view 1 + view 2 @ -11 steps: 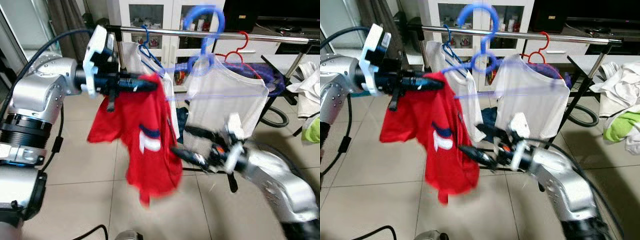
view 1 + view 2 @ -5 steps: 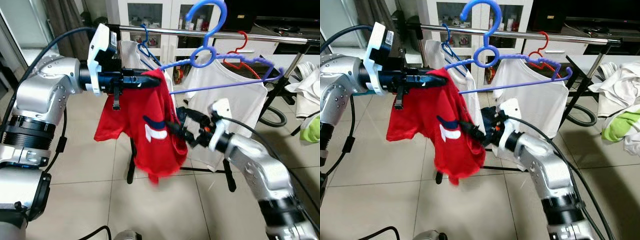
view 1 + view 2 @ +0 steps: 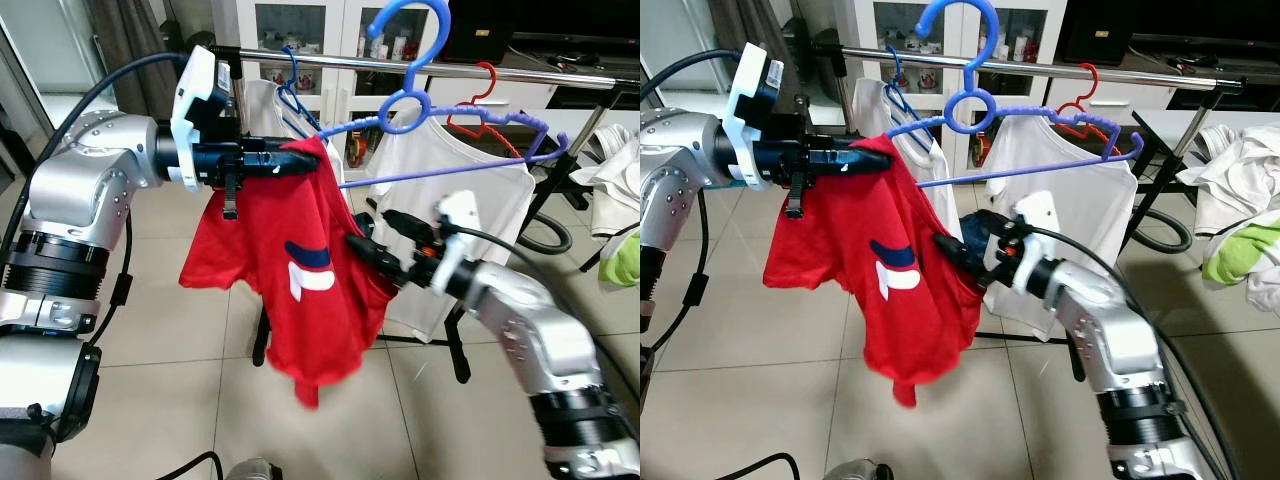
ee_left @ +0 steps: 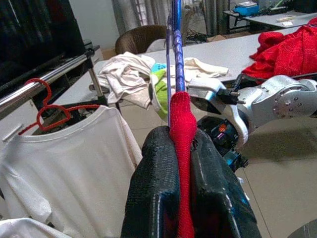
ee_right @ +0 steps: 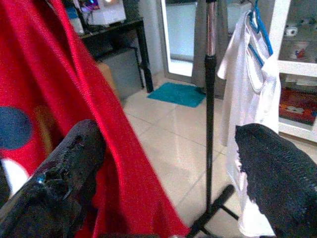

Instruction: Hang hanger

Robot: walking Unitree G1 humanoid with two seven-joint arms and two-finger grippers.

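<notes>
At frame centre, our left gripper (image 3: 300, 163) clamps the red T-shirt (image 3: 310, 280) on its blue plastic hanger (image 3: 420, 110) before the steel rail (image 3: 480, 68); right gripper (image 3: 372, 240), fingers apart, straddles the shirt's edge.

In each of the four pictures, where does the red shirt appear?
Left eye: red shirt centre, hanging from left gripper.
Right eye: left of centre.
Left wrist: pinched between the fingers.
Right wrist: beside the near finger.
Shared landmark: white T-shirt on the red hanger.
</notes>
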